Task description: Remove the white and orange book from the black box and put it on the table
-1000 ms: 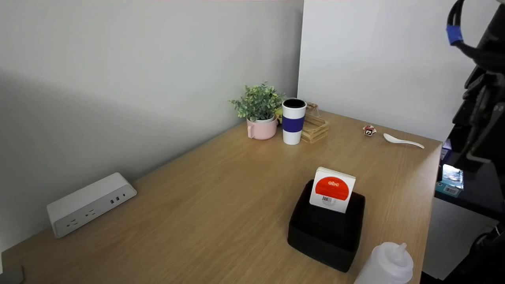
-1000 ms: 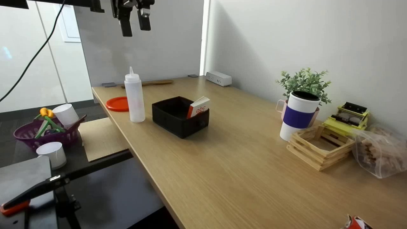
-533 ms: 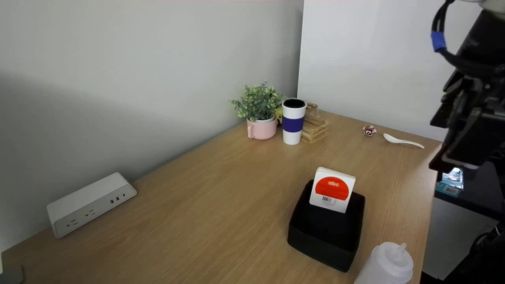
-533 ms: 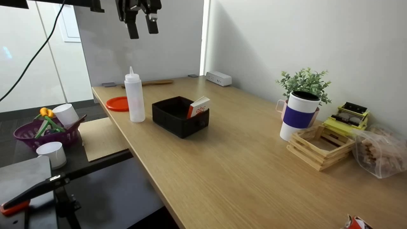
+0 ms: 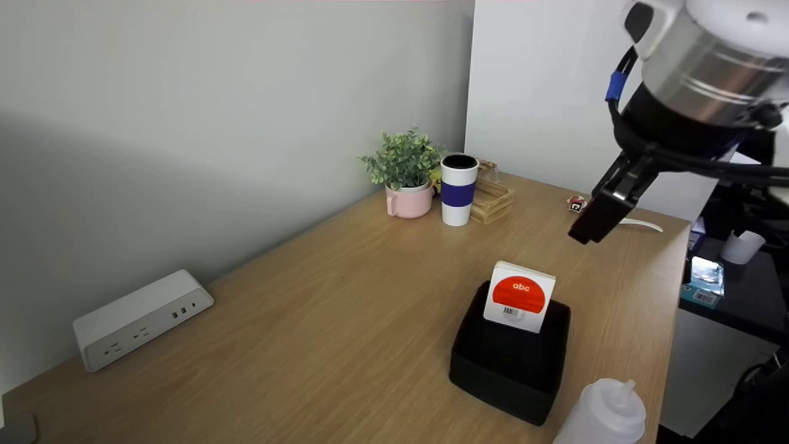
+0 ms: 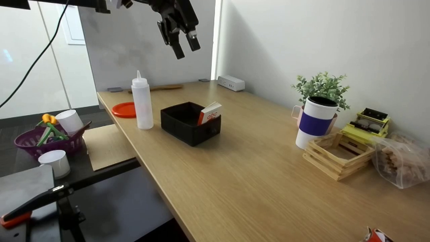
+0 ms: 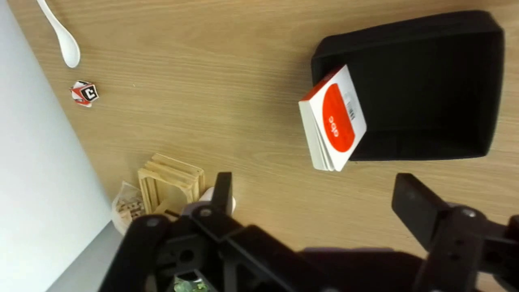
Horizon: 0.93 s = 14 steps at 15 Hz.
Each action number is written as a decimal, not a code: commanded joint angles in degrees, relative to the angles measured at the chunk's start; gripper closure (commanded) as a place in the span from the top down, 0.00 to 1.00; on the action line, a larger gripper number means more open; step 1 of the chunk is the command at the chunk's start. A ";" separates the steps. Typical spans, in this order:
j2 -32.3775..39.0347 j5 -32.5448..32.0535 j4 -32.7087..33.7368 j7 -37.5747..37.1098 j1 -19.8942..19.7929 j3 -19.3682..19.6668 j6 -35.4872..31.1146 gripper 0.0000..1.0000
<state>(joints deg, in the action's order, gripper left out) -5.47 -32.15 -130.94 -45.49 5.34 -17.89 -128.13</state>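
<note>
The black box stands on the wooden table, open at the top. It also shows in an exterior view and in the wrist view. The white and orange book leans in one end of the box, tilted, its upper part above the rim; it also shows in an exterior view and the wrist view. My gripper is open and empty, in the air above the table and higher than the box. In the wrist view the fingers are wide apart, with the book beyond them.
A squeeze bottle stands beside the box, near a red plate. A white and dark-blue cup, a potted plant and a wooden crate stand by the wall. A white spoon and a power strip lie on the table.
My arm has come in over the table, moving lower and nearer the box, and the gripper has tilted. The gripper stays open. The book and the box have not moved.
</note>
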 commanded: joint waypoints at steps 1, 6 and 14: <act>1.17 -0.64 0.12 -1.70 1.68 2.17 -0.14 1.00; 3.67 -0.56 1.03 -2.82 2.04 2.95 -0.67 1.00; 4.34 3.68 -2.76 27.44 -0.09 9.65 -18.26 1.00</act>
<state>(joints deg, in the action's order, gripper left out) -1.73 -31.21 -131.59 -29.17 6.15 -11.11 -138.70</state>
